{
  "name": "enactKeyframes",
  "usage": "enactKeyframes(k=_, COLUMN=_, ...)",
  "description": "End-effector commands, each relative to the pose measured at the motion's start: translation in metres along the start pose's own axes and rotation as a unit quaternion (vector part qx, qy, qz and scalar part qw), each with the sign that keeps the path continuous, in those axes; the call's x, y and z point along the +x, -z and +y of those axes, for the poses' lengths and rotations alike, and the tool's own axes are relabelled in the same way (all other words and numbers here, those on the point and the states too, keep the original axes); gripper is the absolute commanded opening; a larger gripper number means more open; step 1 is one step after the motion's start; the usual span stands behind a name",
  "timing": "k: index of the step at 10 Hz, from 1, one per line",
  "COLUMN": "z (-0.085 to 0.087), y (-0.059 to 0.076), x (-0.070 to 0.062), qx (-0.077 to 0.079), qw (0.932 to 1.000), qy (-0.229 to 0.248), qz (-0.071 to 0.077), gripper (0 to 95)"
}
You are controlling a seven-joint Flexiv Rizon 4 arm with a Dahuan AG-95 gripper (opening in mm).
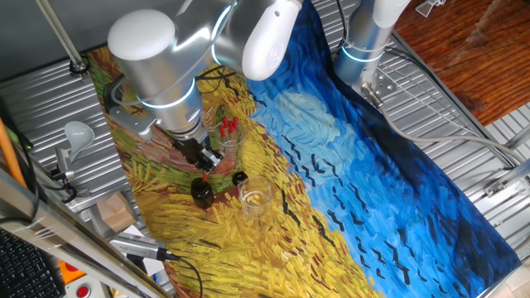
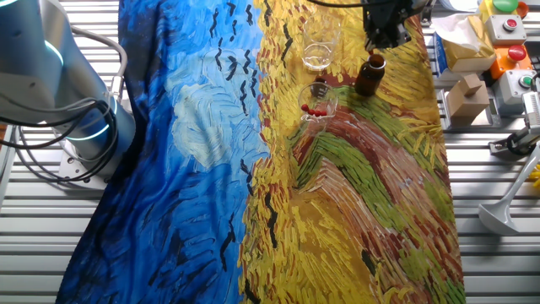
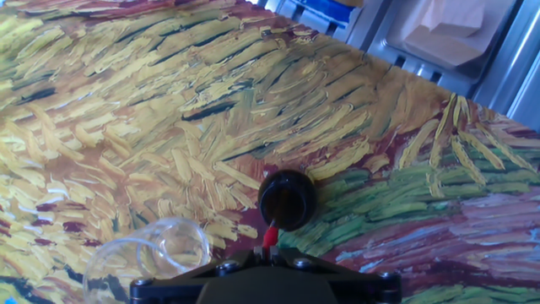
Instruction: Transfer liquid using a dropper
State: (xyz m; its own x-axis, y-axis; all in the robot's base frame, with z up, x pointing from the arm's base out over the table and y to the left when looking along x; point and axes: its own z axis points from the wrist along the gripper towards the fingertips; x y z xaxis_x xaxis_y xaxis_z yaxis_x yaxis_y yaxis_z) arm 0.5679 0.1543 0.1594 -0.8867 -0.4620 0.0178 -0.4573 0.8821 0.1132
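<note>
The jaws are seen closed on the dropper (image 3: 271, 236), whose red bulb shows at the gripper (image 3: 270, 250) tip in the hand view, directly above the open mouth of a small dark bottle (image 3: 287, 199). In that view the glass stem cannot be made out, so whether it reaches into the bottle cannot be told.

From one fixed view the gripper (image 1: 207, 161) is seen low over the bottle (image 1: 201, 191), with a red spot of the dropper (image 1: 204, 177) between them; a small black cap (image 1: 239, 177) lies just beside the bottle, and an empty-looking clear glass (image 1: 256, 196) stands near it. A second glass (image 1: 228, 132) holding red-bulbed droppers is beside the arm there.

In the other fixed view that second glass (image 2: 318, 103) is shown plainly, with its red bulbs inside, apart from the brown bottle (image 2: 369, 75) and the clear glass (image 2: 321, 44). The gripper (image 2: 384, 34) is cut by the frame's upper edge, and the held dropper cannot be distinguished. Everything rests on a painted cloth (image 2: 354, 203).
</note>
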Motion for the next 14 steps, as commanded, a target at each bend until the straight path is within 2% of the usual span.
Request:
enactKeyframes(k=1, z=0.0, y=-0.001, x=0.0, qx=0.0, qw=1.0, qy=0.0, qz=-0.001, gripper=0.0)
enactKeyframes(k=9, z=-0.01, y=-0.01, x=-0.006, qx=0.004, qw=0.9999, qy=0.006, qz=-0.011, gripper=0.0)
enactKeyframes(k=14, z=-0.015, y=-0.01, x=-0.013, qx=0.004, qw=0.9999, qy=0.006, qz=-0.011, gripper=0.0)
